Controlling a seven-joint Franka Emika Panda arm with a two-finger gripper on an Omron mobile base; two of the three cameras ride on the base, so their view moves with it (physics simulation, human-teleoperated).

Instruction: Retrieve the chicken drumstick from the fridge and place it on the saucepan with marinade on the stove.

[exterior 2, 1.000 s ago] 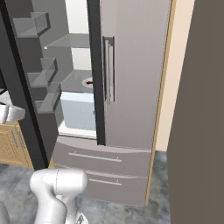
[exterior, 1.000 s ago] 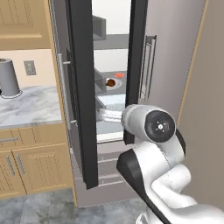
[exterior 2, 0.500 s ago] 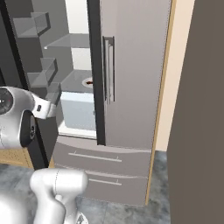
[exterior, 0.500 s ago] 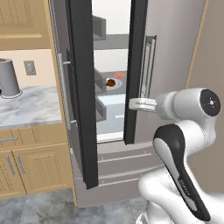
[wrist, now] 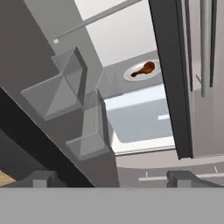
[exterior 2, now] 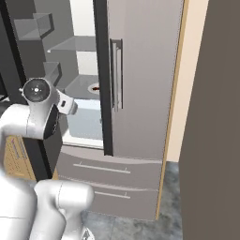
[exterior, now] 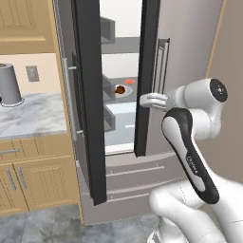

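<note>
1. Far left in the left base view: a grey canister (exterior: 9, 84) stands on the marble counter (exterior: 28, 116), above wooden cabinets (exterior: 33, 178).
2. Next right, the fridge (exterior: 190, 52) has its left door (exterior: 88, 95) swung wide, dark edge toward me; door bins (wrist: 65, 87) show on its inner side in the hand view.
3. In the gap between the 2 doors, a white interior with a grey shelf. The chicken drumstick (wrist: 145, 68) lies on a pale plate (wrist: 131, 75) on that shelf, above a clear crisper drawer (wrist: 140, 118). A small red-orange item (exterior: 129, 81) sits just behind the plate.
4. My gripper (exterior: 144, 100) hangs in front of the right door's dark edge (exterior: 144, 76), at about the height of the plate's shelf, and points left into the opening. My fingertips (wrist: 41, 178) stand spread as wide as they go, with nothing between them. Well apart from the drumstick.
5. Right door shut, its long bar handle (exterior 2: 116, 74) vertical.
6. Below: 2 grey drawers (exterior 2: 112, 176), both shut.
</note>
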